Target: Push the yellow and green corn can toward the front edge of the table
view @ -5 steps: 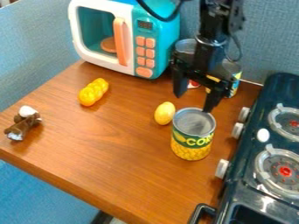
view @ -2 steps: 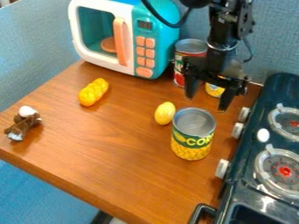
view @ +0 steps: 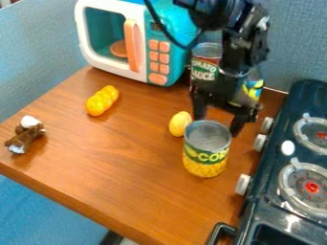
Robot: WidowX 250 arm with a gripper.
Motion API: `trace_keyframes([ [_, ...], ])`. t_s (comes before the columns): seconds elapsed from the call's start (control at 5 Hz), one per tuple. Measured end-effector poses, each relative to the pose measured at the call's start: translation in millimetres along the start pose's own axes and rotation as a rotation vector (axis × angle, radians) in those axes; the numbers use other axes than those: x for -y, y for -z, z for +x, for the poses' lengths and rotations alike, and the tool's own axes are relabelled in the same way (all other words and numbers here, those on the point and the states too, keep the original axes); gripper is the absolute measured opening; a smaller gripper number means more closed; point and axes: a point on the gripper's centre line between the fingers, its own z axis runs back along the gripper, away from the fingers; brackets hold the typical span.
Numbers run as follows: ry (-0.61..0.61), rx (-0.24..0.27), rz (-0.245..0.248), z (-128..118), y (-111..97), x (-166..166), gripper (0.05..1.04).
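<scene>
The black gripper [view: 218, 125] hangs at the rear rim of the corn can, open, one finger at the rim's back left and the other at its right. Upright on the wooden table stands the corn can [view: 205, 149], with a bare metal top and a green and yellow label. Whether the fingers touch it I cannot tell. Just left of the can lies a small yellow egg-shaped piece [view: 180, 124]. Behind the gripper stand a tomato sauce can [view: 204, 67] and another can [view: 254, 88] with a blue and yellow label, partly hidden by the arm.
A toy microwave [view: 139, 40] stands at the back left. On the table [view: 127, 158] lie a yellow bumpy piece [view: 102, 101] and, at the far left, a brown and white piece [view: 26, 135]. Along the right side is a dark toy stove [view: 281, 191].
The gripper moved right, then came back left and lower toward the corn can. The can has shifted slightly left and forward, and its label has turned a little.
</scene>
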Motion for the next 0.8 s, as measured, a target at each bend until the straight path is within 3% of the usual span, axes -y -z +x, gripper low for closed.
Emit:
trace_keyframes([
  [0.4, -0.008, -0.088, 0.042, -35, 22, -9, 1.001],
  [0.8, -0.013, -0.092, -0.021, -66, -5, -11, 1.001],
])
